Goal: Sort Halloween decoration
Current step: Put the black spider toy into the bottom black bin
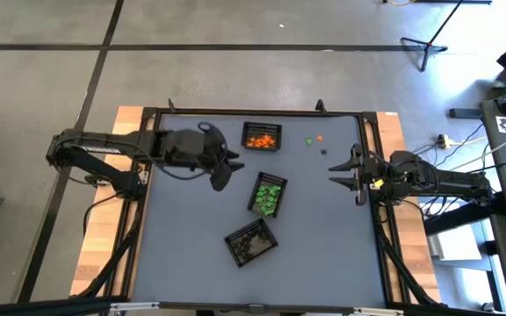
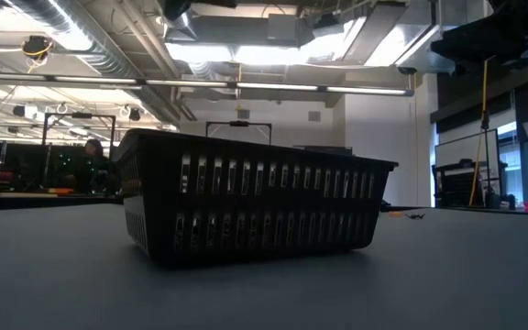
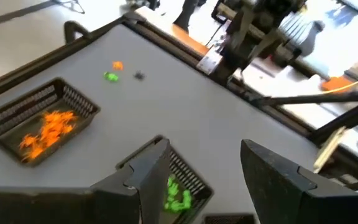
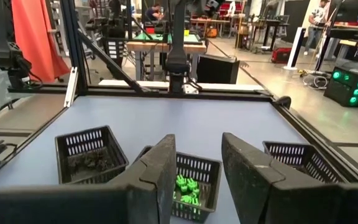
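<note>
Both grippers spread and empty, three trinkets loose on the mat beside the orange basket.
High view: left gripper (image 1: 224, 168) hovers just left of the green basket (image 1: 268, 195), jaws apart, holding nothing; right gripper (image 1: 344, 172) sits well right of the green basket, jaws apart, empty; orange basket (image 1: 261, 137) behind it, black basket (image 1: 251, 242) in front; loose green trinket (image 1: 309, 140), orange trinket (image 1: 320, 138), black trinket (image 1: 323, 150) lie behind and right of it. Low view: one dark basket (image 2: 246, 211) fills the middle, contents hidden. Left wrist view: fingers (image 3: 145, 180) spread over the green basket (image 3: 185, 183); three loose trinkets (image 3: 112, 76) lie beyond the orange basket (image 3: 39, 121). Right wrist view: fingers (image 4: 160, 174) spread, green basket (image 4: 194, 177) between them.
</note>
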Tool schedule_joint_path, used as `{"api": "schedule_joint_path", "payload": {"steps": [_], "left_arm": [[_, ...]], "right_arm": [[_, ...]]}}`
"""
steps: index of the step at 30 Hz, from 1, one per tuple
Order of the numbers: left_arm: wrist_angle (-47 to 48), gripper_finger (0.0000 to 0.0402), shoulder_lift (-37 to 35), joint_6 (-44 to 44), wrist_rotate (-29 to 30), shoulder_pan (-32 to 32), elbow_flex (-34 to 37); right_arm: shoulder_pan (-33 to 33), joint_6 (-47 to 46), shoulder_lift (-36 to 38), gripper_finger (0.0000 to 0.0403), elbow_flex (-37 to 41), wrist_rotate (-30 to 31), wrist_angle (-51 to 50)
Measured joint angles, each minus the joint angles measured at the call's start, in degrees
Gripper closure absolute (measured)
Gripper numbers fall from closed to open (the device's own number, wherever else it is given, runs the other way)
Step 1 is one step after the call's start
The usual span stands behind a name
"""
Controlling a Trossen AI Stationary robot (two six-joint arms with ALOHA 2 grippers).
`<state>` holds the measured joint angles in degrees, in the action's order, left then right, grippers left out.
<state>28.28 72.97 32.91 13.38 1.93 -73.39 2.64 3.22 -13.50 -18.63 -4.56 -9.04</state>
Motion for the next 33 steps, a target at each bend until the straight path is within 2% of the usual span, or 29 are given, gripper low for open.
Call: {"api": "schedule_joint_path", "payload": {"steps": [6,11,22,29,33], "left_arm": [[-3.46,0.0213,0.02,-0.24,7.08,4.59,4.11],[-7.52,0.0213,0.04,-2.39,6.35,5.87,5.09],[-6.69,0.0213,0.04,-0.46,4.44,6.06,5.09],[-6.71,0.0213,0.07,-0.48,4.38,6.04,5.09],[-6.71,0.0213,0.07,-0.5,4.36,6.04,5.09]], "right_arm": [[0.01,0.03,-0.04,0.0276,0.0,0.0,0.5],[0.0,0.02,0.0,0.0276,0.0,0.0,2.49],[0.02,0.04,-0.02,0.0276,0.0,0.04,3.52],[0.01,0.05,-0.97,0.0276,0.0,9.2,3.5],[0.0,-1.21,-2.22,0.0276,0.0,10.56,3.38]]}}
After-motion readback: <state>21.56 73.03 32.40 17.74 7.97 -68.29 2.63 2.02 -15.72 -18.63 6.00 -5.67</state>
